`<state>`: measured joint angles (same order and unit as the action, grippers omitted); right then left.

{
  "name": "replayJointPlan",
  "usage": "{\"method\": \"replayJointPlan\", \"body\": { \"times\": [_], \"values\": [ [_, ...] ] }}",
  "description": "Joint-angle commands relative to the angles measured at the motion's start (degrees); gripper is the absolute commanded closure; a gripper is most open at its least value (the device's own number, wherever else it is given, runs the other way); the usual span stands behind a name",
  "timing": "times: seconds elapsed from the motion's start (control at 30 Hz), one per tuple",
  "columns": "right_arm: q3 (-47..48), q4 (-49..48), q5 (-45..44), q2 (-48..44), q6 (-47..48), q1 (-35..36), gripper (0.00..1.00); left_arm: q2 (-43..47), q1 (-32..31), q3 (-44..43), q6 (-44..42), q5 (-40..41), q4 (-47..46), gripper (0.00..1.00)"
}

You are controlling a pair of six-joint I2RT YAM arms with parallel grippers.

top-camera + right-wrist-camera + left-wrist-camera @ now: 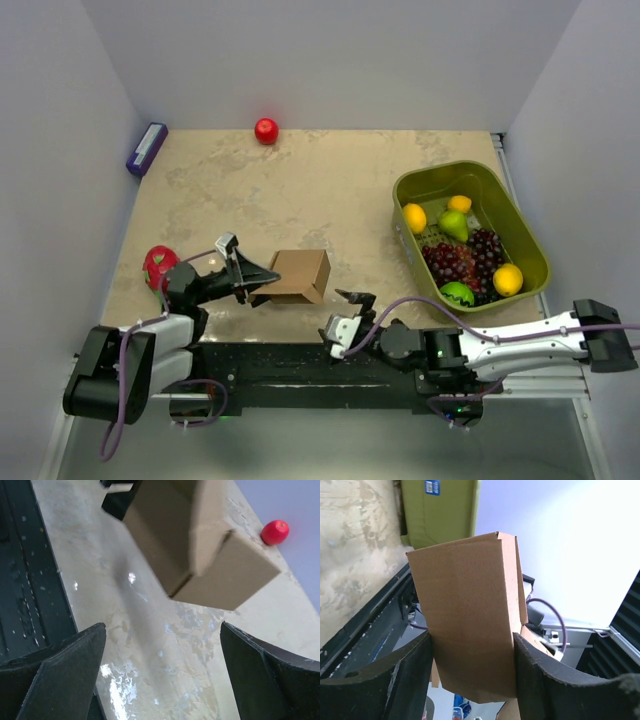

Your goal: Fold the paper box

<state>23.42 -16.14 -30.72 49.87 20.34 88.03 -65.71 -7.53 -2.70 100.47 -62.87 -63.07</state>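
Paper box [300,276]: plain brown cardboard, folded into a small block. Located near-centre of bench [330,190], close to the arm bases. It appears lifted off the surface, with a shadow beneath it in the right wrist view.
Left claw [252,282]: clamped on the box's left end, one finger [395,680] flat against each side.
Right claw [352,298]: fingers wide apart, holding nothing, just right of the box and not touching it.
Green basket [445,170]: right side of bench, well apart from the box. Contains lemons, dark grapes and green fruit.
Red ball [266,130]: far edge of bench.
Purple block [146,148]: far left corner.
Red object [157,264]: beside the left arm.
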Motion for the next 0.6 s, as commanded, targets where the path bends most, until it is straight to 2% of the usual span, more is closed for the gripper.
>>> {"method": "replayJointPlan", "body": {
  "times": [0.0,0.1,0.27,0.57],
  "values": [
    [0.3,-9.6,-12.7,4.3,13.0,4.5,0.01,2.7,0.2,8.2,2.7,-2.0,-4.5,0.62],
    [-1.1,-14.5,-14.1,3.4,16.4,5.0,0.01,3.9,0.2,9.8,2.2,-2.1,-2.9,0.62],
    [-0.5,-15.9,-14.0,2.4,20.3,5.0,0.01,5.3,-0.3,10.3,-1.9,-2.6,3.9,0.61],
    [1.5,-17.6,-13.9,8.6,24.8,5.1,0.01,5.2,-2.9,9.0,-5.4,-3.3,8.0,0.60]
  ]
}}
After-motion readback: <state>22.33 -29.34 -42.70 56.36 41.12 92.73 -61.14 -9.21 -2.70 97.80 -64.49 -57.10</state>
